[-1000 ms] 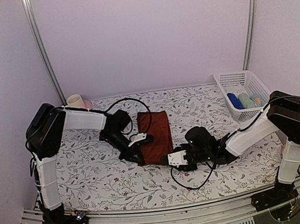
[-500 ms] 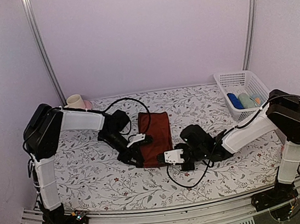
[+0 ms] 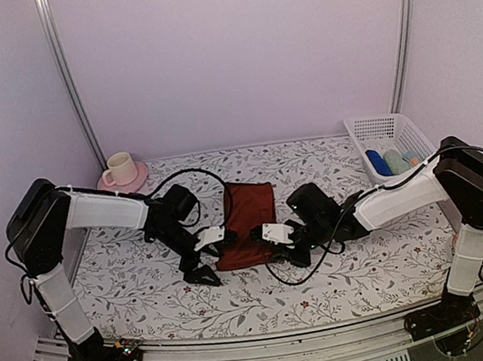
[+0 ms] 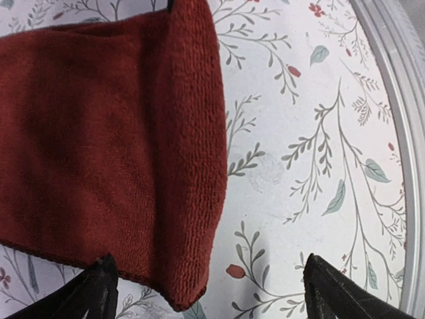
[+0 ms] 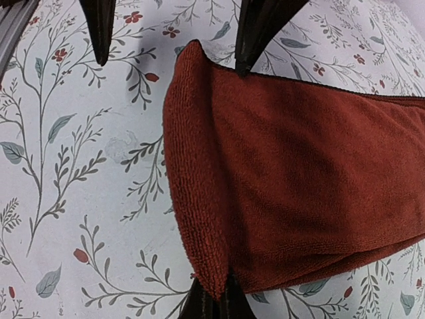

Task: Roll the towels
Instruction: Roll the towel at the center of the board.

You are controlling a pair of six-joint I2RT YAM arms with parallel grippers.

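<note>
Dark maroon terry towel [image 3: 247,222] lies flat on the white floral-print table covering [image 3: 342,265], at the table centre, long axis running far to near and its near end angled slightly left. The near edge looks doubled over into a thick fold.

Left gripper [image 3: 206,260] is low at the towel's near left corner with its jaws wide apart. In the left wrist view the black fingers [image 4: 96,289] straddle that corner and nothing is clamped. One fingertip sits just at the towel edge.

Right gripper [image 5: 212,300] is at the near right corner with its jaws together, pinching the folded edge of the maroon towel. In the right wrist view the cloth is bunched to a point where the fingertips meet. Both grippers are at the same near end and face each other across it.

White plastic lattice basket [image 3: 414,135] stands at the far right, well apart from the towel. It holds a dark blue piece [image 3: 379,162] and a pale teal piece [image 3: 397,162], and I cannot tell if either is the light-blue towel.

Cream mug [image 3: 119,169] stands upright on a pink saucer [image 3: 134,178] at the far left corner.
</note>
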